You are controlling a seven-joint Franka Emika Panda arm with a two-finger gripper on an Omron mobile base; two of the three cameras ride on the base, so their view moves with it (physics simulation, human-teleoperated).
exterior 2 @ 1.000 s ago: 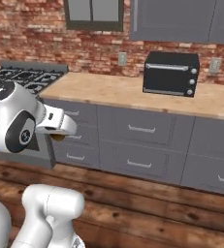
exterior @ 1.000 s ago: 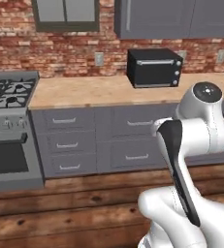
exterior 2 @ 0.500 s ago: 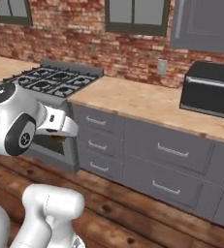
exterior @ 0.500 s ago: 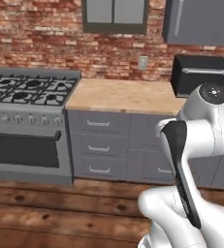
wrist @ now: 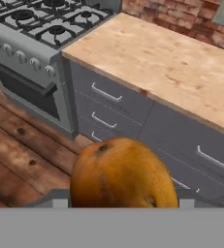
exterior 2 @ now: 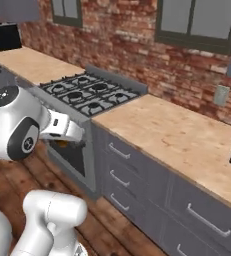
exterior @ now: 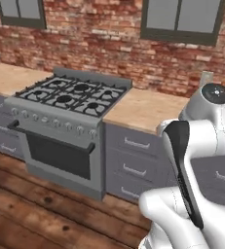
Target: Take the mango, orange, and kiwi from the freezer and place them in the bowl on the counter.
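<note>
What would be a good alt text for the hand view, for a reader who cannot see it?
A round orange-brown fruit fills the bottom centre, close to the camera. Behind it are a pale tan wood-look counter over grey cabinet drawers with bar handles, a steel gas stove at upper left, and a wooden plank floor.

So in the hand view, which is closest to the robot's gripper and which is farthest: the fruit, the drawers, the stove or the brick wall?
1. The mango, held right in the gripper.
2. The grey drawers, just beyond it, under the counter.
3. The stove, farther off at upper left.
4. The brick wall, behind the counter, farthest.
</note>
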